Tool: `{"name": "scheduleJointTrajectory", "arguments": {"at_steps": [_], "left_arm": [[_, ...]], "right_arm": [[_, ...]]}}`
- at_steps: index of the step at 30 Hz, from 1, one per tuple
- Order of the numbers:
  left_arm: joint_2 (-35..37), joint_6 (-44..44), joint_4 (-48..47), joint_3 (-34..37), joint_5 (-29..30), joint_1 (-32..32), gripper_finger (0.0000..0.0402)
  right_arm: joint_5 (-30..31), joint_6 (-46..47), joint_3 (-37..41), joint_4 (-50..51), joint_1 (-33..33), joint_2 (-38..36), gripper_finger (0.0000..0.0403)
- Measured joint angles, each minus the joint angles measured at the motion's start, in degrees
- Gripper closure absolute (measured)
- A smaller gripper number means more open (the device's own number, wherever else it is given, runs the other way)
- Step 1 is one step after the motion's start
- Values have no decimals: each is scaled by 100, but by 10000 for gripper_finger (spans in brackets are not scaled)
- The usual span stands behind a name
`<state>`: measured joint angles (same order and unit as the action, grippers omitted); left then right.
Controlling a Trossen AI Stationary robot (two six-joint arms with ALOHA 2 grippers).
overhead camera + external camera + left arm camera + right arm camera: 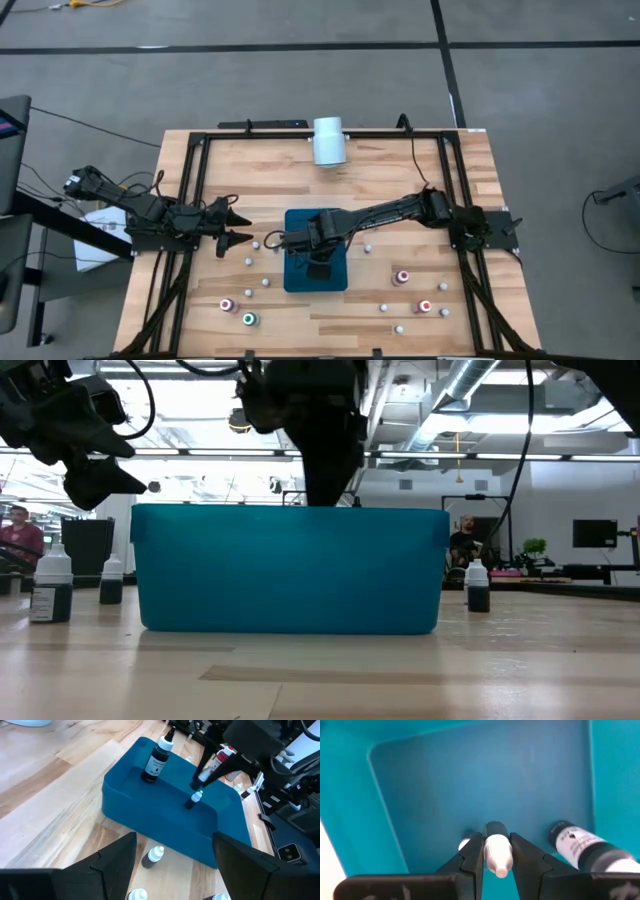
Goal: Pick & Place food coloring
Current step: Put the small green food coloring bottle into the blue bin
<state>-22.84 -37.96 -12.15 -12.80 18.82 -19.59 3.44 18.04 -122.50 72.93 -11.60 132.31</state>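
The teal tray (pixel 300 278) sits mid-table. In it stand a tall dark food coloring bottle (pixel 156 757) and a small white-capped one (pixel 192 800). My right gripper (pixel 496 837) reaches down into the tray, shut on another small food coloring bottle (pixel 198 781). Several more bottles stand on the wood around the tray, some with red tops (pixel 402 277) and one with a green top (pixel 249 319). My left gripper (pixel 240 226) waits open at the table's left, pointing toward the tray. My right gripper pinches the small bottle by its white cap end (pixel 498 855) between its two fingers, coming from above and pointing down. The dark body (pixel 495 827) hangs below the fingers toward the tray floor. Whether its base touches the floor I cannot tell.
A white cylinder (pixel 329 140) stands at the table's far edge. Loose bottles (pixel 50 585) (pixel 478 585) stand on either side of the tray. A black frame (pixel 195 160) runs around the tabletop. People sit in the room beyond.
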Motion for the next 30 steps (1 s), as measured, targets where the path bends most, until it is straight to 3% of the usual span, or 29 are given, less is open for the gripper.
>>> {"name": "scheduleJointTrajectory", "arguments": {"at_steps": [15,30], "left_arm": [[-2,18,-45,0,-36,0,149],[1,20,-42,0,-33,0,149]], "right_arm": [[13,-140,0,238,50,-7,332],[122,-215,2,371,14,-468,332]]}}
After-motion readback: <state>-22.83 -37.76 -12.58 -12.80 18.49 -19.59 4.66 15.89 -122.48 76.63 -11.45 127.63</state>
